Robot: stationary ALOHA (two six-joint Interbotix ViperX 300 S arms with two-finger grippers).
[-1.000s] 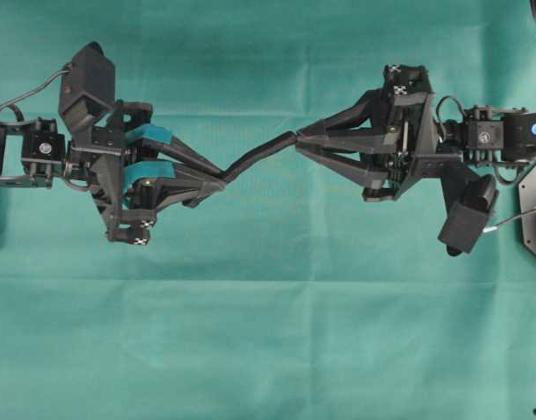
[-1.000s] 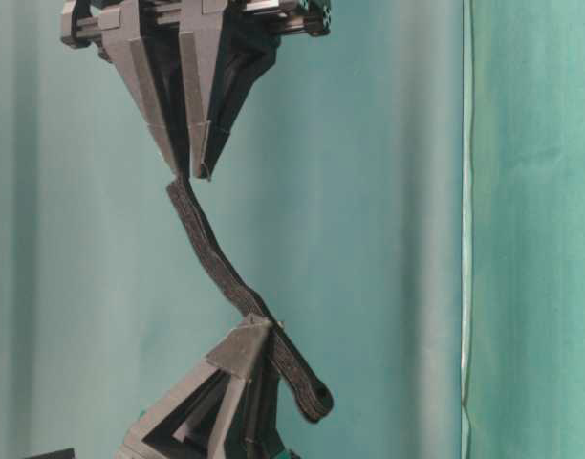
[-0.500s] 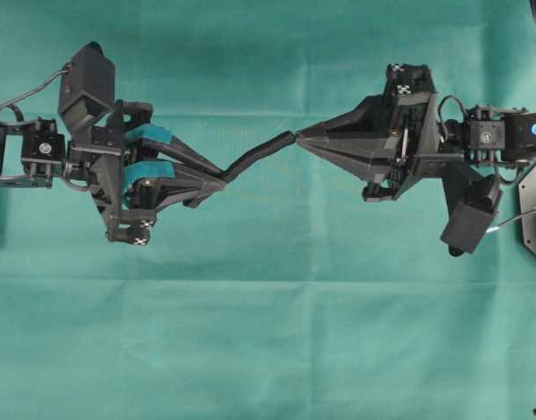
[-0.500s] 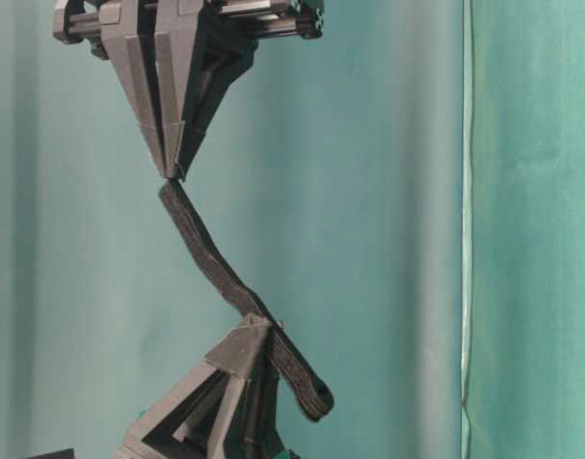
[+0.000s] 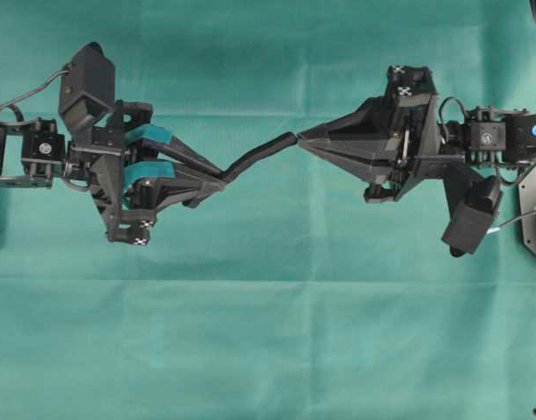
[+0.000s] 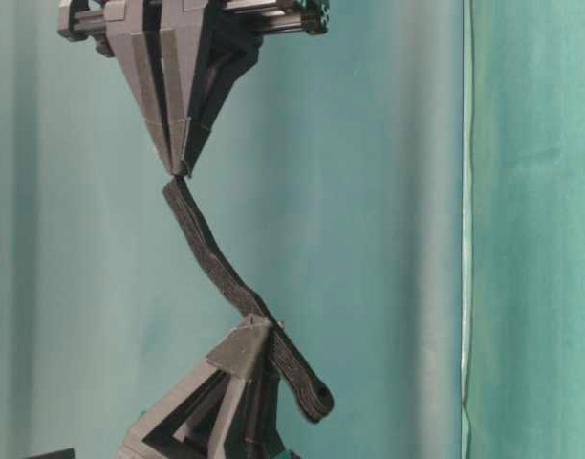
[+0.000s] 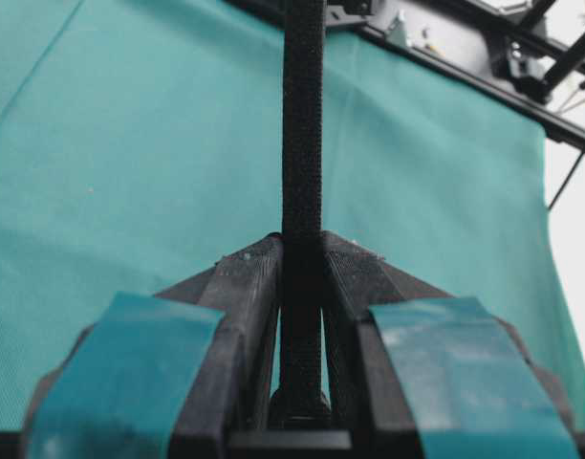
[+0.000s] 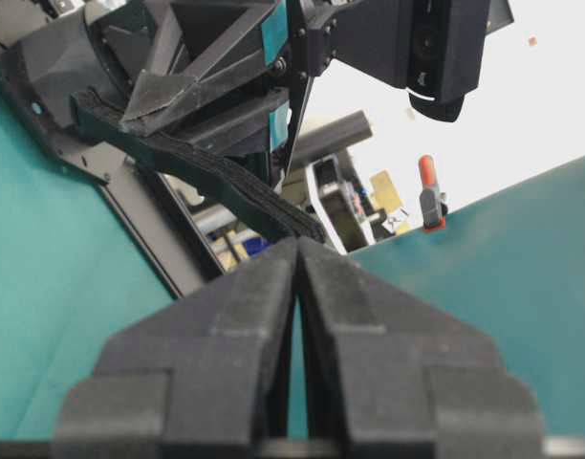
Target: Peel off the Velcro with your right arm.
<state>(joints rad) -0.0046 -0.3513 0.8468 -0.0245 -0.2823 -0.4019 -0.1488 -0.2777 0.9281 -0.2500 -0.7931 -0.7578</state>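
Note:
The Velcro (image 5: 259, 153) is a black strip stretched in the air between both grippers, sagging in a slight S-curve in the table-level view (image 6: 211, 263). My left gripper (image 5: 222, 182), with teal-taped fingers, is shut on the strip near one end (image 7: 301, 239). The strip's short rounded tail (image 6: 316, 402) pokes out past those fingers. My right gripper (image 5: 300, 140), with plain dark fingers, is shut, its tips pinching the strip's other end (image 8: 298, 241). The strip runs from there to the left gripper in the right wrist view (image 8: 216, 172).
Green cloth (image 5: 268, 332) covers the table under both arms. A black mount plate (image 5: 535, 210) sits at the right edge. An orange-handled clamp (image 8: 428, 191) stands at the table's far edge.
My right gripper's fingers, apart around the strip's end one second ago, have closed on it. The left gripper has not moved.

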